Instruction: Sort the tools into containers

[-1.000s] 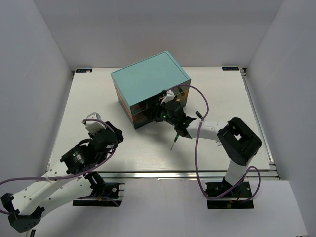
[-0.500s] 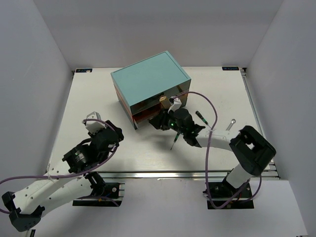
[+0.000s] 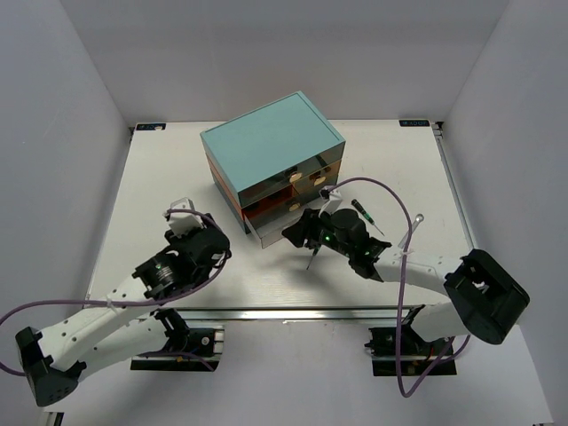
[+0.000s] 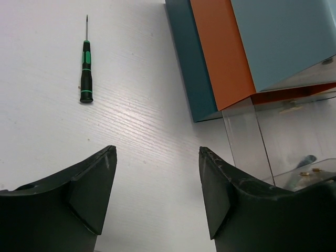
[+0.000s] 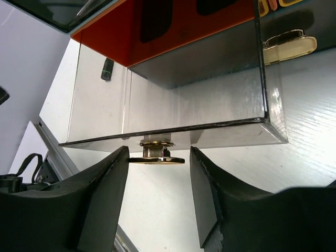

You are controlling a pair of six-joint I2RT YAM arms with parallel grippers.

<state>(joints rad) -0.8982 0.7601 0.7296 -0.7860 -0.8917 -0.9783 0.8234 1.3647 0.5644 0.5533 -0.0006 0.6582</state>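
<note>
Right now the right pincer (image 5: 158, 167) stands with its two fingers on either side of the small cream knob (image 5: 156, 159) of the lower drawer (image 5: 210, 134). A thin gap shows at the finger on the 3 o'clock side, so the jaws seem loose around the knob and not pressing on it, though the view is too close to be sure. The drawer itself stands drawn well out of the chest (image 3: 271, 142), and I see no tool on the clear floor of it.

From above, one screwdriver (image 3: 311, 256) lies on the table (image 3: 160, 169) at 5 o'clock of this pincer, just under the right arm (image 3: 408, 264). A second screwdriver (image 3: 365, 213) lies at 2 o'clock, and the wrench (image 3: 414, 222) at 3 o'clock, farther out.

The left pincer (image 4: 156, 152) hangs wide open and holds nothing. A third screwdriver (image 4: 85, 73) lies well apart from it, at 11 o'clock in its own view.

What may go wrong, in my judgement:
- The drawer is already far out, and more pulling could bring it off its rail or drag the light chest over the table.
- The right arm passes low over the nearest screwdriver and could sweep it away when it turns.
- These handles are slim and round, so a grip off the middle could make one roll or tip out.
</note>
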